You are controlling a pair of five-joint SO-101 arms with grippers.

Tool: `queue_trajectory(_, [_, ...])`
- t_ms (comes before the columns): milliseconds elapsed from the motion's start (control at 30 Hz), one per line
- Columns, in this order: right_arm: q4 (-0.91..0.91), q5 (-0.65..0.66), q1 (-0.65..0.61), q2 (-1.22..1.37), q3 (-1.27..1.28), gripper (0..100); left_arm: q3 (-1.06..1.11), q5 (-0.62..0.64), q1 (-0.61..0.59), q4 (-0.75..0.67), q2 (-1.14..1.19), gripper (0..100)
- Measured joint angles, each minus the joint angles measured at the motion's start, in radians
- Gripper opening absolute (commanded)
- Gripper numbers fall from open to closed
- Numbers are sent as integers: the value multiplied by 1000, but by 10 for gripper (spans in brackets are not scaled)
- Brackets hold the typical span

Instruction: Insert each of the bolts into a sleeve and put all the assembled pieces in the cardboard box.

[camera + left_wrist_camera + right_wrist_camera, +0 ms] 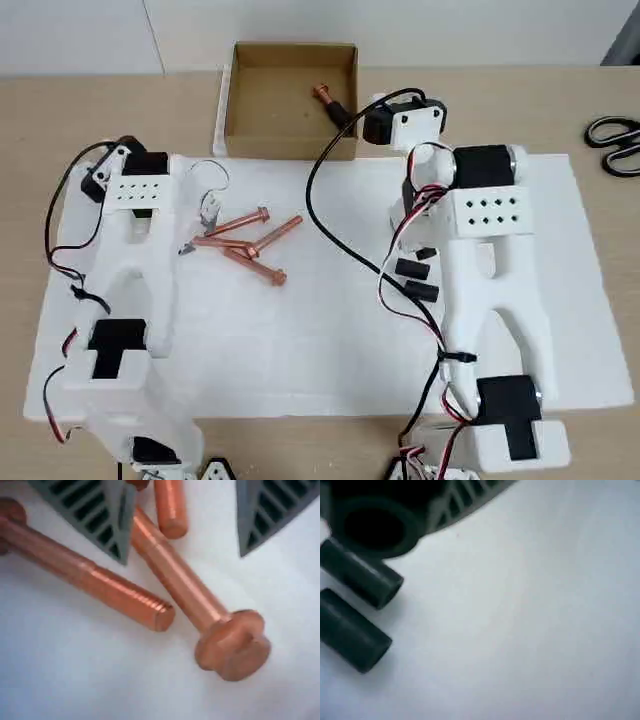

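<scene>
Bolts (245,238) first: four copper ones sit in a loose crossed pile on the white foam mat (330,350), left of centre, and the left gripper (200,230) is right at the pile's left end. From the left wrist cam its claw is spread wide and isn't gripping anything. The grey fingers (100,515) stand on either side of the flange-head bolt (200,595), which lies flat on the mat. A second bolt (100,587) lies just beside that one with its threaded end showing, and the tip of a third (170,507) pokes in near them.

Next over, the cardboard box (290,55) sits on the table (60,110) at the mat's far edge, with one more copper bolt (330,100) lying inside near its right wall.

Over on the right side, the right gripper (415,235) is low over the mat. Two black sleeves (412,268) lie side by side just in front of it, close together but apart. The right wrist cam shows that same pair (362,577) on the mat, plus a third sleeve (372,527) seen end-on and pressed right up against the gripper. Honestly I can't tell whether that claw is clamped on it or not.

Far right, a pair of scissors (613,143) lies on the bare table off the mat.
</scene>
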Motion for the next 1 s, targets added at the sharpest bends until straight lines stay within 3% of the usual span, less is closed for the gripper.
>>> queue_trajectory(167, [0,0,6,0,0,6,38,2,0,-66,2,134])
queue_trajectory(1000, [0,0,6,0,0,6,74,71,-37,-137,106,114])
